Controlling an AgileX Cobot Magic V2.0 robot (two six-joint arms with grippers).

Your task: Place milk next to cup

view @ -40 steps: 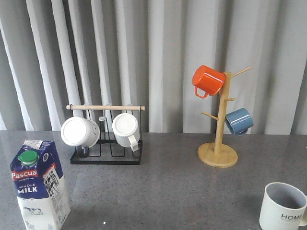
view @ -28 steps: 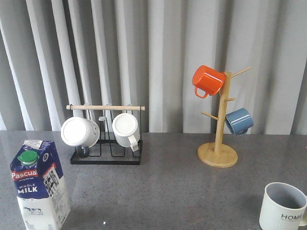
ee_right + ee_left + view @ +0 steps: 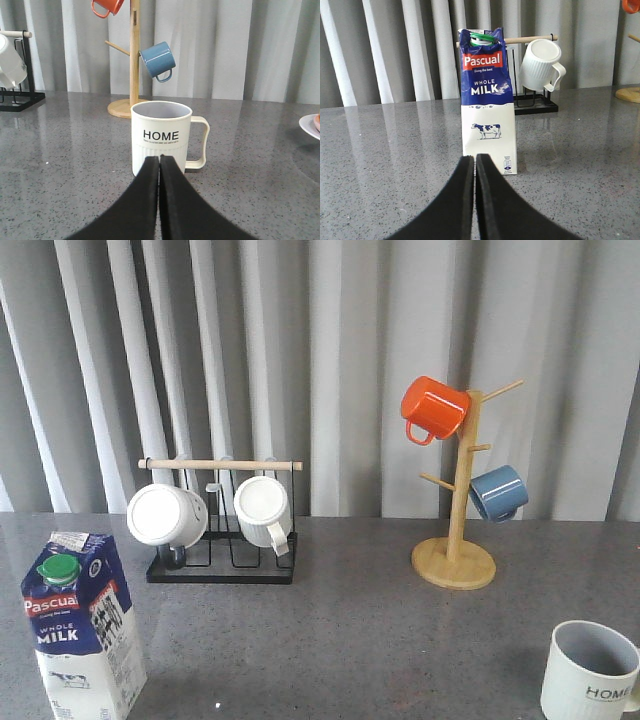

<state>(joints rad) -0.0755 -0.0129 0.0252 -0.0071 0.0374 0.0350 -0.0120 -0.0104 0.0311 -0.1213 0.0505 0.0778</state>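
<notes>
The milk (image 3: 82, 625), a blue and white carton with a green cap, stands upright at the table's front left. In the left wrist view the milk (image 3: 487, 100) stands just beyond my left gripper (image 3: 474, 158), which is shut and empty. The cup (image 3: 592, 672), a pale smooth mug lettered "HOME", stands at the front right. In the right wrist view the cup (image 3: 161, 137) stands just beyond my right gripper (image 3: 160, 158), also shut and empty, with its handle to one side. Neither gripper shows in the front view.
A black rack (image 3: 222, 558) with two white mugs stands at the back left. A wooden mug tree (image 3: 456, 540) with an orange mug (image 3: 434, 408) and a blue mug (image 3: 498, 492) stands at the back right. A white plate edge (image 3: 311, 125) lies beyond the cup.
</notes>
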